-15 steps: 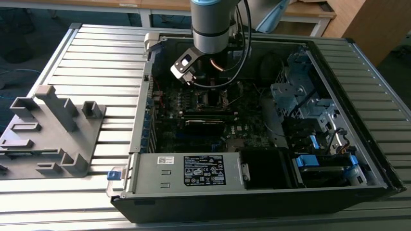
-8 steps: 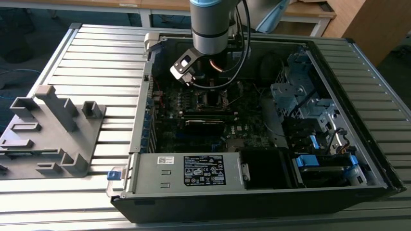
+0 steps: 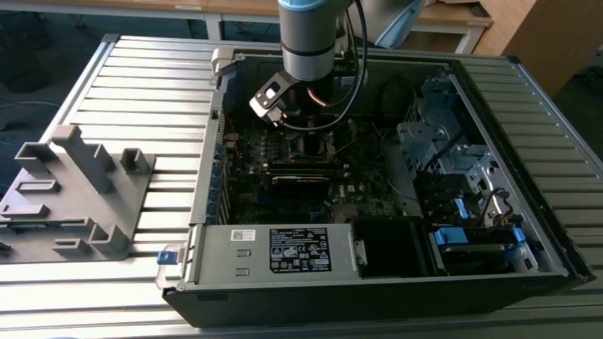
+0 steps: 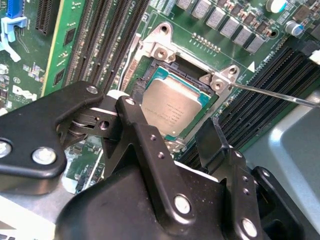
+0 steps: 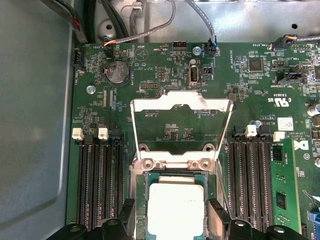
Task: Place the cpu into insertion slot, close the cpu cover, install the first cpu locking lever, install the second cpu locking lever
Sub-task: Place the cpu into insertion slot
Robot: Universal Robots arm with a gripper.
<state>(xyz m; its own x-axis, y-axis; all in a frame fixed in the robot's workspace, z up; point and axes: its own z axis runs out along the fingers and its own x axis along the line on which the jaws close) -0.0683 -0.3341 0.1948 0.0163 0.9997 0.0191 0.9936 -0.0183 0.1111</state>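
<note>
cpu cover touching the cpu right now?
Apart. In the first wrist view the cpu cover is swung open, board showing through its cut-out; the cpu lies uncovered beyond the hinge.

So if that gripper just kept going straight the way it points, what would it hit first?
Most likely the cpu, lying in the insertion slot right under the gripper, between its open fingers. Depth is hard to judge; the fingertips might touch the slot's rim first.

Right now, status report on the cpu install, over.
Pincer open, straddling the cpu. It lies in the insertion slot. The cpu cover stands open, not yet closed.
</note>
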